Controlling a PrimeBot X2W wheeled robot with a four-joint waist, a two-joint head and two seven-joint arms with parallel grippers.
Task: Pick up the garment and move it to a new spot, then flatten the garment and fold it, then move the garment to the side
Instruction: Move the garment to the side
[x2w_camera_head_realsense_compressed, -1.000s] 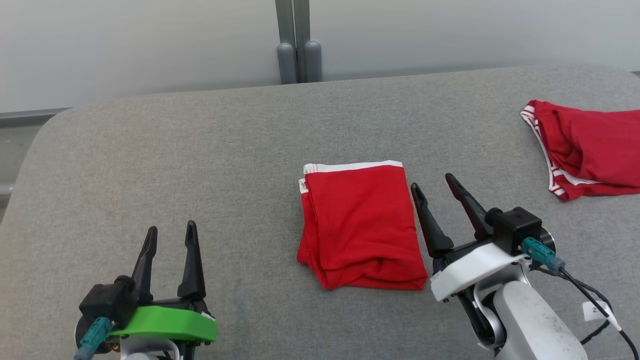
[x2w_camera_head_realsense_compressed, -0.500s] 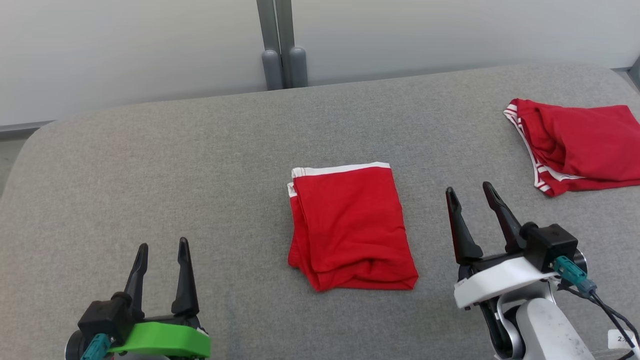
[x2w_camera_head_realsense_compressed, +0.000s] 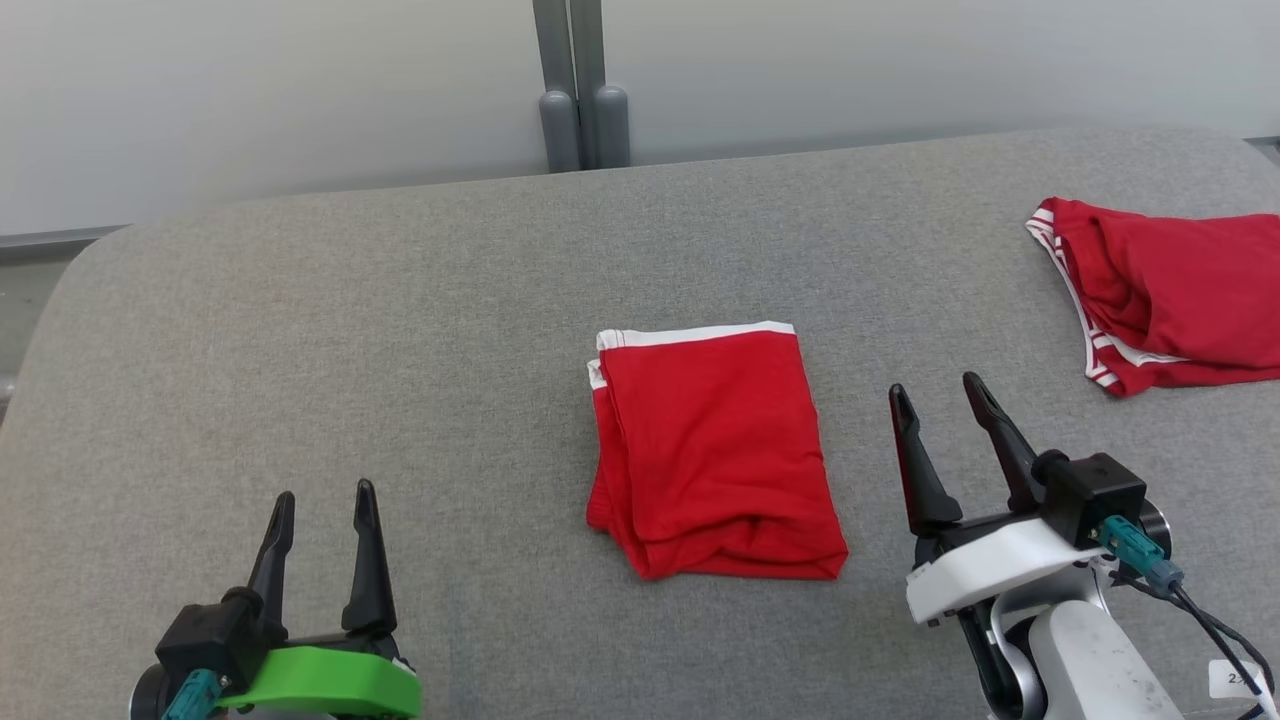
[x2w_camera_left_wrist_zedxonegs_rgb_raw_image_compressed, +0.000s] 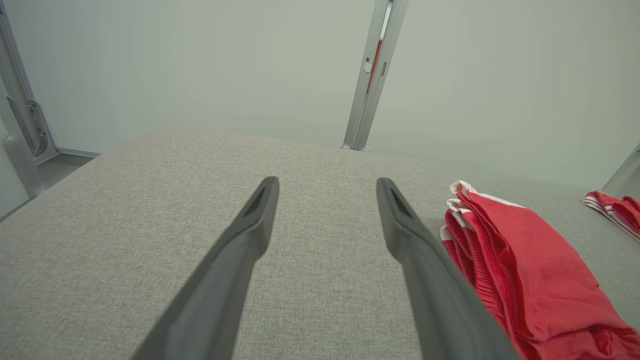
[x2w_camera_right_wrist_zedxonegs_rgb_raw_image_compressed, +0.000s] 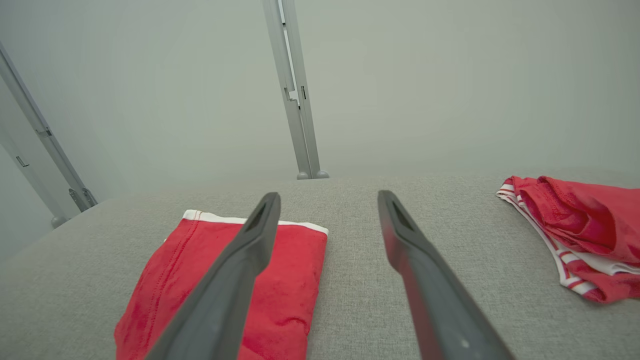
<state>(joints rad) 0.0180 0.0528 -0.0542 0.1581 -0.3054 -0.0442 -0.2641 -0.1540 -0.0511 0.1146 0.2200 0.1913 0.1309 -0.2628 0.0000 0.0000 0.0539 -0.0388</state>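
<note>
A red garment (x2w_camera_head_realsense_compressed: 715, 450) with a white waistband lies folded into a neat rectangle in the middle of the grey padded table (x2w_camera_head_realsense_compressed: 400, 330). My right gripper (x2w_camera_head_realsense_compressed: 935, 384) stands open to its right, a short gap away, touching nothing. In the right wrist view the garment (x2w_camera_right_wrist_zedxonegs_rgb_raw_image_compressed: 290, 280) lies low and left behind my right gripper (x2w_camera_right_wrist_zedxonegs_rgb_raw_image_compressed: 328, 195). My left gripper (x2w_camera_head_realsense_compressed: 325, 490) is open at the lower left, well clear of the cloth. The left wrist view has my left gripper (x2w_camera_left_wrist_zedxonegs_rgb_raw_image_compressed: 326, 181) over bare table, with the garment (x2w_camera_left_wrist_zedxonegs_rgb_raw_image_compressed: 530, 260) at the right.
A second red garment (x2w_camera_head_realsense_compressed: 1170, 300) with striped white trim lies crumpled at the table's far right edge, also seen as a red garment (x2w_camera_right_wrist_zedxonegs_rgb_raw_image_compressed: 585, 220) in the right wrist view. A grey metal post (x2w_camera_head_realsense_compressed: 583, 90) stands against the pale wall behind the table.
My right gripper has drawn back to the right, away from the folded garment's edge. My left gripper has barely moved. The head view shifted slightly; the garment lies still.
</note>
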